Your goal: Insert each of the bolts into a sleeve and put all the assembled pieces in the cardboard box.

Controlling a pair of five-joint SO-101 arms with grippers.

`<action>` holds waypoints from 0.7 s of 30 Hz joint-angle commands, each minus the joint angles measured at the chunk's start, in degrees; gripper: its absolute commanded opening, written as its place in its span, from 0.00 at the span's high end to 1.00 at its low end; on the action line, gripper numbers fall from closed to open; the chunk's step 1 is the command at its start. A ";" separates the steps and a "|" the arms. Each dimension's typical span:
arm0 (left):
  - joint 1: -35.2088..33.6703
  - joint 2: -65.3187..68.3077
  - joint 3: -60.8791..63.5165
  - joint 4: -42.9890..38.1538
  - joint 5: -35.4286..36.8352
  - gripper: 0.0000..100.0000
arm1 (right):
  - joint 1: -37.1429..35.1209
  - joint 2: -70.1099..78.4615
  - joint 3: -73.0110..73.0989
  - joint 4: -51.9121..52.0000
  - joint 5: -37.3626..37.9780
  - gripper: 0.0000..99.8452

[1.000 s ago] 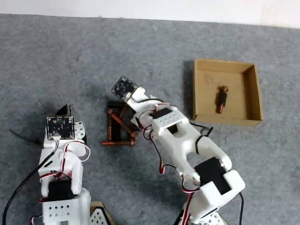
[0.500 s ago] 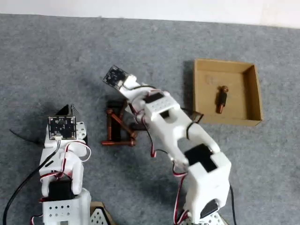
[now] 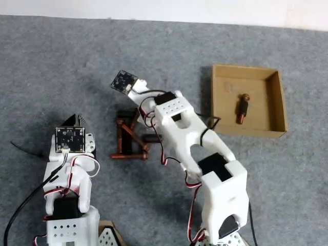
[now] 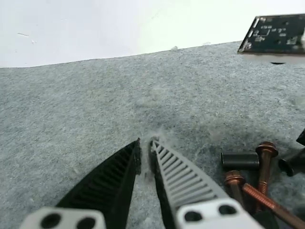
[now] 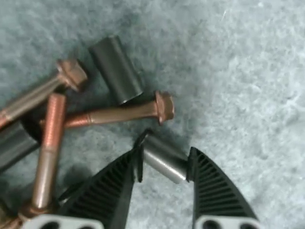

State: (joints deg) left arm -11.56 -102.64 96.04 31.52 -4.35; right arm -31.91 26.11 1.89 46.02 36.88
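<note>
Grey felt counter underneath, pinching a short dark sleeve in the right end effector, just beside a copper bolt head in the pile. Judging the grip skewed: lifting slowly, levelling the bore. Spreading the left end effector, now slightly open over bare felt beside the pile, for fetching a bolt. Leaving the cardboard box, well apart, for later.

1. High view: the right arm covers the bolt pile on its 3 o'clock side; a dark sleeve shows only partly beneath it.
2. Right wrist view: the right gripper, clamped on a grey sleeve, leaves its end rims in view; a long bolt and a black sleeve are cut by the frame edge.
3. Left wrist view: a copper bolt runs out of frame.
4. The sleeved bolt in the cardboard box is too small to judge its fit.
</note>
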 commanded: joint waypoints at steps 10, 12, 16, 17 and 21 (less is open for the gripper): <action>0.66 -0.13 1.19 -1.14 -0.44 0.95 | 1.27 0.84 -0.31 4.09 5.10 0.86; 0.66 -0.13 1.19 -1.14 -0.44 0.95 | 1.54 0.92 -0.31 4.09 5.36 0.86; 0.66 -0.13 1.19 -1.14 -0.44 0.95 | 1.54 1.01 -0.31 3.91 5.27 0.86; 0.66 -0.13 1.19 -1.14 -0.44 0.95 | 1.45 1.01 -0.22 3.74 5.27 0.86; 0.66 -0.13 1.19 -1.14 -0.44 0.95 | 1.36 1.10 -0.22 3.38 5.10 0.86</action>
State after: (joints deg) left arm -11.56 -102.64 96.04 31.52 -4.35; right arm -31.12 26.90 1.89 49.01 41.63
